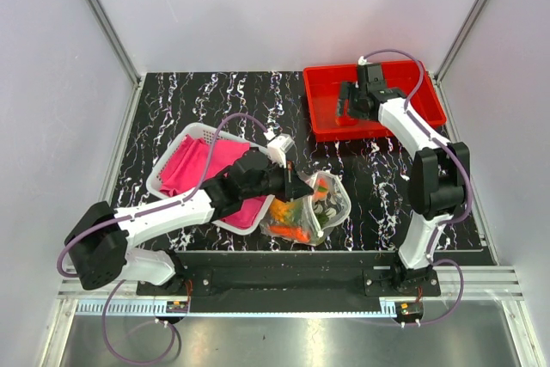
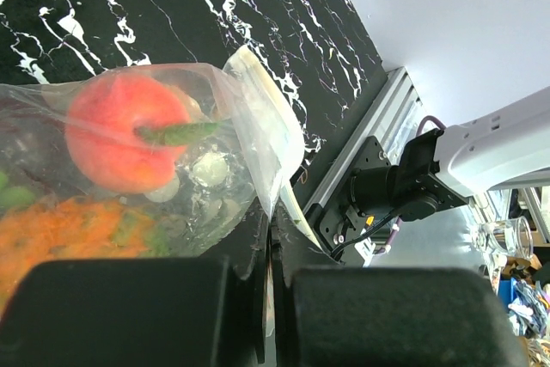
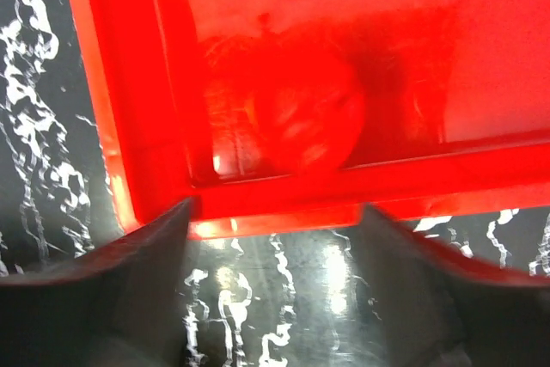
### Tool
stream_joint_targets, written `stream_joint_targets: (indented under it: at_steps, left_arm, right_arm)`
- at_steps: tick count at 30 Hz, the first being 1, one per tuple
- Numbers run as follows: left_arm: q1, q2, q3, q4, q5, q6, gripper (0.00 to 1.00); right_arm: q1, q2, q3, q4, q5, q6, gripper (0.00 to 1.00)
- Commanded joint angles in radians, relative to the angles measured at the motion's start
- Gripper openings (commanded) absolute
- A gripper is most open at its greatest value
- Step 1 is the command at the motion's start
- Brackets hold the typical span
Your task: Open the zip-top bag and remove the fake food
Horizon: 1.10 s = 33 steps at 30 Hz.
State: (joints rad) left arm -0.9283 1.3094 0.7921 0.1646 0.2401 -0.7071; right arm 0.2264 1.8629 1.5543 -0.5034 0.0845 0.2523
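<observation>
Reaches with the left arm from the near-left corner, low and long toward the middle of the table, forearm passing over the near corner of the basket and its pink cloth. Ends in the left hand, turned on its side and pressed together, pinching the bag at its far edge. Seen from the left wrist, clamps the left hand on the clear plastic just below the white strip, no gap between the fingers. Keeps the bag near the middle of the table's near edge, just right of the basket; cannot tell whether lifted or resting. Holds the food inside: a peach against the plastic, orange and green bits under it.

Stretches with the right arm from the near-right base up and far, elbow high, wrist bent down over the red tray at the far right. Hangs the right hand above the tray's near-left corner, spread wide, gripping nothing. From the right wrist, shows the right hand open over the tray rim, a red piece lying inside the corner, apart from both fingers.
</observation>
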Motion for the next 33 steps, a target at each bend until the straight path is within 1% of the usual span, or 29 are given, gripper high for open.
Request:
stream_joint_targets:
  at_steps: [1,3,5,6,8,9,10,11,12,13,14,15,16,18,19,21,23,26,31,33]
  left_arm:
    - [0.005,0.008,0.038,0.072,0.028,0.014,0.0]
    - [0.005,0.011,0.035,0.073,0.025,0.012,0.0]
    - [0.005,0.008,0.033,0.075,0.018,0.012,0.0]
    - [0.005,0.008,0.033,0.073,0.013,0.012,0.0]
    - [0.005,0.002,0.032,0.073,-0.002,0.014,0.0]
    - [0.005,-0.001,0.029,0.075,-0.007,0.011,0.0]
    - [0.005,-0.002,0.027,0.076,-0.015,0.009,0.0]
    - [0.005,-0.004,0.025,0.078,-0.019,0.006,0.0]
    - [0.005,-0.007,0.024,0.075,-0.022,0.003,0.0]
    - [0.005,-0.01,0.016,0.075,-0.033,0.001,0.0]
    - [0.005,-0.019,0.015,0.073,-0.039,-0.002,0.0]
    - [0.005,-0.022,0.01,0.075,-0.041,-0.005,0.0]
    - [0.005,-0.027,0.006,0.073,-0.05,-0.006,0.0]
    - [0.005,-0.032,0.009,0.069,-0.051,-0.008,0.0]
    - [0.005,-0.03,0.009,0.069,-0.051,-0.011,0.0]
    - [0.003,-0.027,0.016,0.069,-0.051,-0.015,0.0]
    - [0.002,-0.025,0.019,0.072,-0.05,-0.018,0.0]
    - [0.0,-0.024,0.016,0.067,-0.048,-0.022,0.0]
    - [-0.001,-0.006,0.013,0.095,-0.03,-0.04,0.0]
    - [-0.007,0.01,0.025,0.107,-0.024,-0.048,0.0]
  right_arm:
    - [-0.004,-0.071,0.017,0.023,-0.032,-0.004,0.96]
    - [-0.002,-0.111,-0.032,0.013,-0.046,0.008,0.99]
    - [-0.004,-0.174,-0.052,-0.059,-0.067,0.063,0.98]
    - [-0.004,-0.2,-0.089,-0.087,-0.081,0.083,0.97]
    - [0.001,-0.315,-0.158,-0.128,-0.124,0.145,0.94]
    - [0.005,-0.362,-0.25,-0.124,-0.168,0.157,0.92]
    - [0.01,-0.471,-0.296,-0.118,-0.179,0.172,0.88]
    - [0.016,-0.526,-0.339,-0.115,-0.193,0.195,0.85]
    - [0.03,-0.583,-0.415,-0.113,-0.234,0.203,0.83]
    - [0.04,-0.69,-0.45,-0.112,-0.259,0.211,0.79]
    - [0.051,-0.741,-0.483,-0.115,-0.276,0.234,0.78]
    - [0.069,-0.789,-0.547,-0.118,-0.31,0.249,0.77]
    - [0.106,-0.87,-0.577,-0.118,-0.327,0.266,0.77]
    - [0.155,-0.933,-0.652,-0.118,-0.356,0.315,0.74]
    - [0.2,-0.988,-0.677,-0.11,-0.365,0.335,0.72]
    - [0.22,-1.031,-0.739,-0.067,-0.4,0.396,0.65]
    - [0.235,-1.068,-0.776,-0.032,-0.408,0.444,0.64]
    - [0.237,-1.076,-0.871,0.028,-0.428,0.476,0.67]
    - [0.238,-1.01,-0.942,0.146,-0.463,0.507,0.71]
    - [0.237,-0.996,-0.976,0.227,-0.463,0.556,0.74]
